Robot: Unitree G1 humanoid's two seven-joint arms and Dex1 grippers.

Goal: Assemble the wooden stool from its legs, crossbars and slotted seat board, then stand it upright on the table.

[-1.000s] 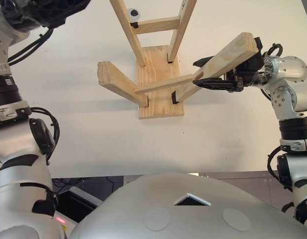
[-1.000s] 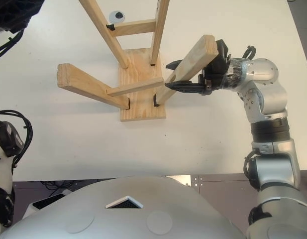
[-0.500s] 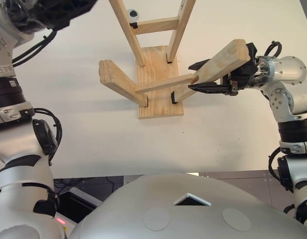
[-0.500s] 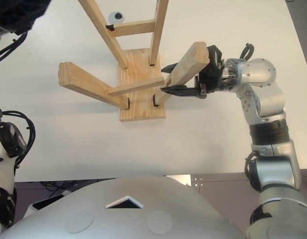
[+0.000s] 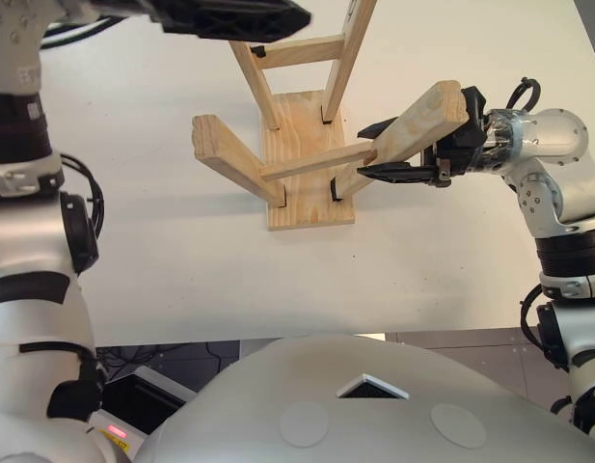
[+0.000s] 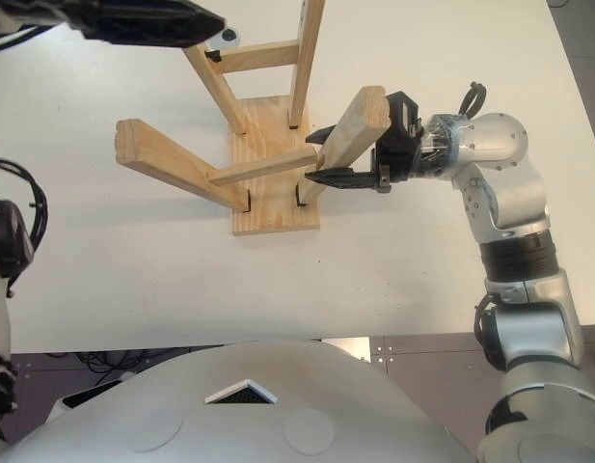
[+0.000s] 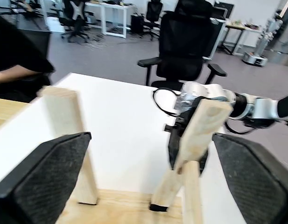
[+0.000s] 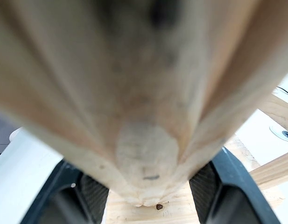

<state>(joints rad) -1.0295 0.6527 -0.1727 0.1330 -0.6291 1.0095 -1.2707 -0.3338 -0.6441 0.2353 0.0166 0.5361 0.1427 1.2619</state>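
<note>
on the tabletop, the seat board is lying flat, legs rising from its slots. the right end effector is clamping the tilted near leg, likely to seat it; the left end effector is hovering, spread apart.

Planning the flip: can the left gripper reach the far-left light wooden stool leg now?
Probably yes: the open left gripper hangs over the far-left light wooden stool leg, nothing visibly between.
</note>
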